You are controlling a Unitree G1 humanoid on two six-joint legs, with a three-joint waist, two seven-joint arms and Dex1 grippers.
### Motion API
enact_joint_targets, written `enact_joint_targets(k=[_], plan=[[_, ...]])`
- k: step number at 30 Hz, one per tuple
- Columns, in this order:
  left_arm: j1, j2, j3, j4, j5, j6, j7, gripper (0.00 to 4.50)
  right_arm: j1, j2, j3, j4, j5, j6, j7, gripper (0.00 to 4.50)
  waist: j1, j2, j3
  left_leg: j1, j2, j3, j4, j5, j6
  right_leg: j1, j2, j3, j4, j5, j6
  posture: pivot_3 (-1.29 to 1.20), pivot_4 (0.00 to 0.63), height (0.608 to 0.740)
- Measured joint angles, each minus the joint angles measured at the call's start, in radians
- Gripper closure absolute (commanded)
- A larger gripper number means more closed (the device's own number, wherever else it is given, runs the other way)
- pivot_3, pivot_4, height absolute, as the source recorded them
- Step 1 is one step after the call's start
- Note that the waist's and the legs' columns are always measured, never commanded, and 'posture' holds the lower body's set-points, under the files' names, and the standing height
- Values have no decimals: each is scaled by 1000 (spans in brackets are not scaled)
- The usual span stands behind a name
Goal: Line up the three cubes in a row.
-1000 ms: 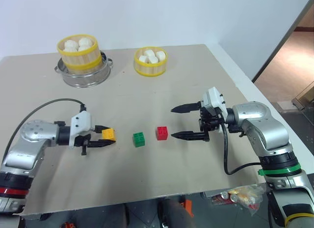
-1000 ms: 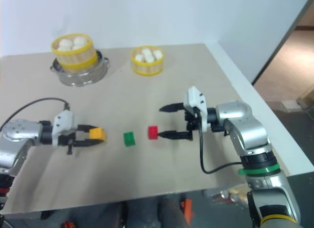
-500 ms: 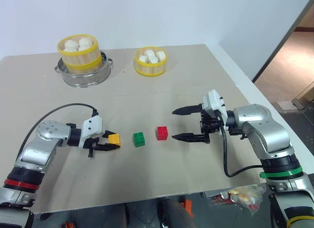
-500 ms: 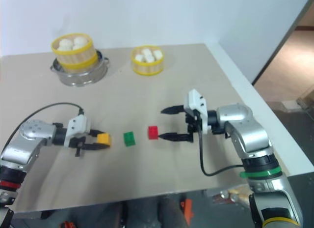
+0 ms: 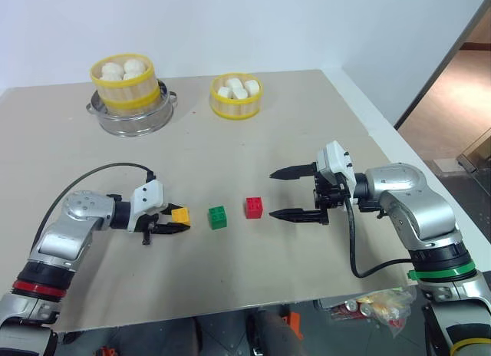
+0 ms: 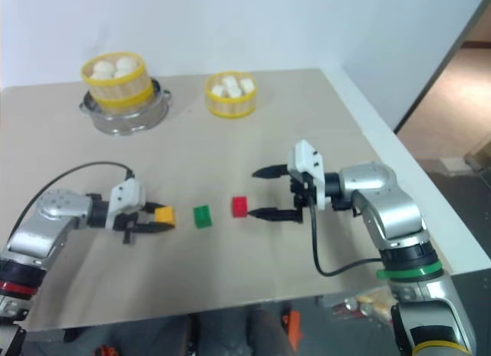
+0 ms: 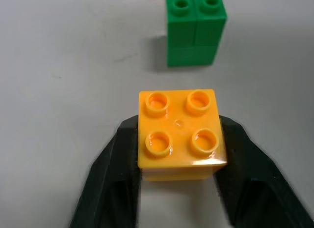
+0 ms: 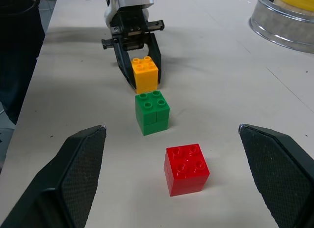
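Observation:
Three studded cubes stand in a line across the table's middle: yellow-orange (image 5: 180, 215), green (image 5: 218, 217), red (image 5: 254, 208). My left gripper (image 5: 182, 218) is shut on the yellow-orange cube (image 7: 179, 134), a black finger against each side, and the cube rests on the table. A short gap separates it from the green cube (image 7: 196, 34). My right gripper (image 5: 270, 194) hovers wide open just right of the red cube (image 8: 186, 168), with nothing between its fingers.
A steamer basket of white buns (image 5: 123, 82) sits on a metal pot (image 5: 130, 118) at the back left. A smaller yellow basket of buns (image 5: 236, 97) stands at the back centre. The table's right edge (image 5: 383, 153) runs close behind my right arm.
My left gripper has brought the yellow-orange cube slightly rightward, closer to the green cube, and down. The right gripper, green cube and red cube have stayed put.

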Motion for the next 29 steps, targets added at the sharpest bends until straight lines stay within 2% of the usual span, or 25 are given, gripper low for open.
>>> enact_joint_targets(k=[4,13,19,22,24,29], plan=[[1,5,0,-11,-3,27,-6,54,0,1,0,0,-5,-1,-3,0,0,0,0,0,0,0,0,0,0,0,0,0,0,0,0,0,150,740],[13,29,10,-65,-39,60,-32,54,0,7,1,1,-7,-3,-3,0,0,0,0,0,0,0,0,0,0,0,0,0,0,0,0,0,150,740],[14,89,129,-159,-177,145,-70,54,-2,8,-2,10,-7,-1,-6,0,0,0,0,0,0,0,0,0,0,0,0,0,0,0,0,0,150,740],[-17,89,215,-196,-295,305,8,54,-12,9,-25,10,14,24,-27,0,0,-1,0,-1,0,-1,1,0,0,0,0,-1,0,0,0,0,150,740],[-44,84,269,-199,-319,340,75,54,-17,14,-50,11,23,30,-51,0,0,-1,0,0,0,-1,1,0,0,1,0,-1,0,0,0,0,150,740],[-15,1,320,-142,-206,264,331,54,-14,79,-99,123,-46,-94,-198,0,-1,-1,0,1,0,-1,1,0,0,1,0,0,0,1,1,0,150,740]])
